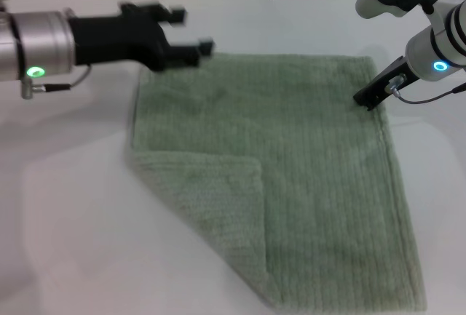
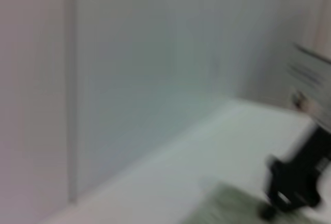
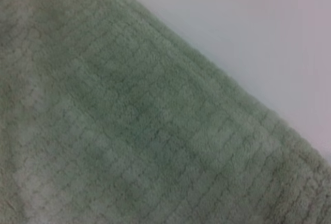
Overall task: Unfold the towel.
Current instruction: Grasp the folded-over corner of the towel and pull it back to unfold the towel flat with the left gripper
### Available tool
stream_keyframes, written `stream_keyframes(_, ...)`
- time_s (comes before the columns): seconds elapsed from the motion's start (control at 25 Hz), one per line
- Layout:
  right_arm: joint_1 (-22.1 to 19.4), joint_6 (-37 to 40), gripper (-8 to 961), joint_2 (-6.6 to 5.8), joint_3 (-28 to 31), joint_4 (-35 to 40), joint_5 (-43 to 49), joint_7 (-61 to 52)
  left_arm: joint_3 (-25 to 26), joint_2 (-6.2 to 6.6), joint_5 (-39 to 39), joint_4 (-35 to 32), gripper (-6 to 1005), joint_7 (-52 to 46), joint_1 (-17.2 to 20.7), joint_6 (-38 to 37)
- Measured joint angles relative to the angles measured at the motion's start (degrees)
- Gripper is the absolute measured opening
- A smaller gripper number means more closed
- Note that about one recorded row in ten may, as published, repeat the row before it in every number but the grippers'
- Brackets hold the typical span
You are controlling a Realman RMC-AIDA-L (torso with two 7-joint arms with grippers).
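The sage-green towel (image 1: pixel 306 177) lies spread on the white table (image 1: pixel 65 213). Its near left corner (image 1: pixel 204 184) is folded over onto the cloth. My left gripper (image 1: pixel 193 31) is open and empty, and hovers over the towel's far left corner. My right gripper (image 1: pixel 370 98) is down at the towel's far right corner, at the cloth's edge. The right wrist view shows the towel's ribbed pile (image 3: pixel 129 131) close up, with its edge against the table (image 3: pixel 258 27). The left wrist view is blurred. It shows a bit of towel (image 2: pixel 227 206) and the right arm's gripper (image 2: pixel 297 182) farther off.
The white table runs around the towel, with bare surface at the left and near left. A pale wall (image 2: pixel 145 69) stands behind the table's far edge.
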State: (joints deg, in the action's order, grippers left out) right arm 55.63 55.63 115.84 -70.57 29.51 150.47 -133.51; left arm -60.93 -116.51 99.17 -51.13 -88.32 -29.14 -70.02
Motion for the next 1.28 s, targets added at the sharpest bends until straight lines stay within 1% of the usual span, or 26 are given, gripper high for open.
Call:
stream_keyframes(0.04, 0.01, 0.0, 6, 0.0, 0.0, -0.02, 0.0, 0.0, -0.03, -0.49, 6.53, -1.53, 772, -3.54, -1.43, -2.71)
stream_keyframes(0.2, 0.05, 0.04, 7, 0.0, 0.0, -0.07, 0.0, 0.0, -0.03, -0.49, 6.53, -1.53, 773, -3.54, -1.43, -2.71)
stream_keyframes(0.24, 0.05, 0.05, 7, 0.0, 0.0, -0.08, 0.0, 0.0, -0.08, -1.36, 14.12, -2.43, 773, -7.48, -3.94, -5.77)
stream_keyframes(0.28, 0.05, 0.06, 7, 0.0, 0.0, -0.15, 0.0, 0.0, -0.09, -1.57, 16.29, -2.33, 773, -8.74, -5.09, -7.05)
stream_keyframes(0.32, 0.09, 0.06, 7, 0.0, 0.0, -0.27, 0.0, 0.0, -0.09, -1.57, 16.29, -2.33, 773, -8.74, -5.09, -7.05)
stream_keyframes(0.36, 0.13, 0.05, 7, 0.0, 0.0, -0.41, 0.0, 0.0, -0.43, -1.75, 17.88, -1.97, 773, -9.66, -5.95, -8.16)
stream_keyframes(0.44, 0.2, 0.02, 7, 0.0, 0.0, -0.7, 0.0, 0.0, -1.17, -1.81, 18.14, -1.88, 773, -10.09, -6.07, -8.29)
stream_keyframes(0.68, 0.24, 0.01, 8, -0.06, 0.0, -0.78, 0.0, 0.0, -5.86, -1.87, 18.35, -1.83, 773, -12.1, -6.1, -7.44)
stream_keyframes(1.28, 0.73, 0.37, 9, -0.09, 0.0, -0.77, 0.14, 0.0, -12.62, -2.14, 18.47, -0.91, 772, -12.87, -5.69, -6.25)
